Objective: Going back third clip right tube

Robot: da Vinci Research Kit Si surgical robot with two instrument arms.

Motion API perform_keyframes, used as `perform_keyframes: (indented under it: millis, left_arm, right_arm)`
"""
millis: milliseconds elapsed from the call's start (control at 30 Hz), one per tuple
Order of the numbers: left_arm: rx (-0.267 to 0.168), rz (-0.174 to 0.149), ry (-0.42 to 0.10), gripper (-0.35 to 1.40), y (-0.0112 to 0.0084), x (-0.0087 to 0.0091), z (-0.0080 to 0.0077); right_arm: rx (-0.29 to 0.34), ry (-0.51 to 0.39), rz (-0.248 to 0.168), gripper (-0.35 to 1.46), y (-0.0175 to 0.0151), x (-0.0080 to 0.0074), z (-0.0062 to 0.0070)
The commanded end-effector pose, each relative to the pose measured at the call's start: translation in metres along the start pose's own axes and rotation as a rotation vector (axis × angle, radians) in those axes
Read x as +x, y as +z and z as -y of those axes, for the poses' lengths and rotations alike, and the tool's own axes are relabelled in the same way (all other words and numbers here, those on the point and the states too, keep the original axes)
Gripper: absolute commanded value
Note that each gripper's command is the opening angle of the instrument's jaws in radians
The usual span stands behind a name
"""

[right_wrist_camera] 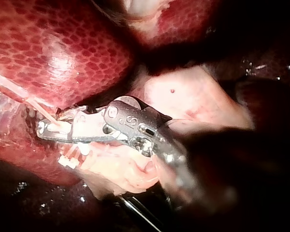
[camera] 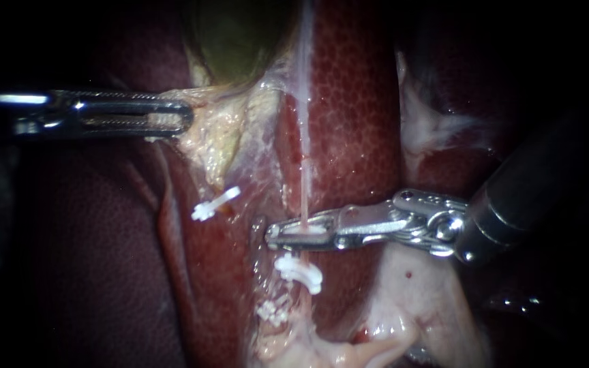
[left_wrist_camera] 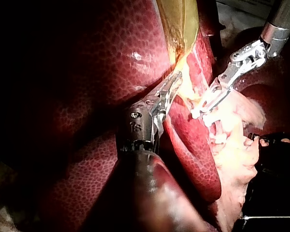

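Clip (camera: 305, 232), white, sits across the thin pink right tube (camera: 305, 177), and the right instrument (camera: 273, 237) has both jaws closed on it. Two more white clips (camera: 299, 271) crowd just below, with bare tube above. Glossy, mottled liver (camera: 356, 116) flanks the tube. Well apart, the left instrument (camera: 187, 116) grips the pale fringe of the gallbladder (camera: 233, 41).

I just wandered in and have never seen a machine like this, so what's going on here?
Two robot instruments are working on a pig's liver. The left instrument grips pale tissue just under the greenish gallbladder. The right instrument is closed on a white clip around a thin pink tube. A nearby clip sits just below it, a lower clip further down, and a separate clip off to the left.
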Motion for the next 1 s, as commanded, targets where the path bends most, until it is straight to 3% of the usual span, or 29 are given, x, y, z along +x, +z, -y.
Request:
perform_keyframes:
  millis: [33, 267, 333, 367, 467, 700, 1000]
  left_arm:
    - [0.000, 0.000, 0.000, -0.08, 0.0000, 0.0000, 0.0000]
    - [0.000, 0.000, 0.000, -0.08, 0.0000, 0.0000, 0.0000]
    - [0.000, 0.000, 0.000, -0.08, 0.0000, 0.0000, 0.0000]
    - [0.000, 0.000, 0.000, -0.08, 0.0000, 0.0000, 0.0000]
    - [0.000, 0.000, 0.000, -0.08, 0.0000, 0.0000, -0.0001]
    - [0.000, 0.000, 0.000, -0.08, 0.0000, 0.0001, -0.0001]
    - [0.000, 0.000, 0.000, -0.08, -0.0001, 0.0001, 0.0000]
  right_arm:
    - [0.000, 0.000, 0.000, -0.35, 0.0000, 0.0000, 0.0000]
    - [-0.003, 0.000, -0.001, -0.35, 0.0000, 0.0001, 0.0001]
    - [0.013, -0.061, -0.032, -0.35, 0.0001, 0.0002, 0.0001]
    - [0.021, -0.074, -0.057, -0.09, 0.0003, 0.0003, 0.0000]
    - [0.023, -0.116, -0.079, 0.53, 0.0011, 0.0007, -0.0001]
    - [-0.025, -0.222, -0.096, 0.60, 0.0010, 0.0014, -0.0002]
    - [-0.035, -0.271, -0.094, 0.60, -0.0028, 0.0024, -0.0003]
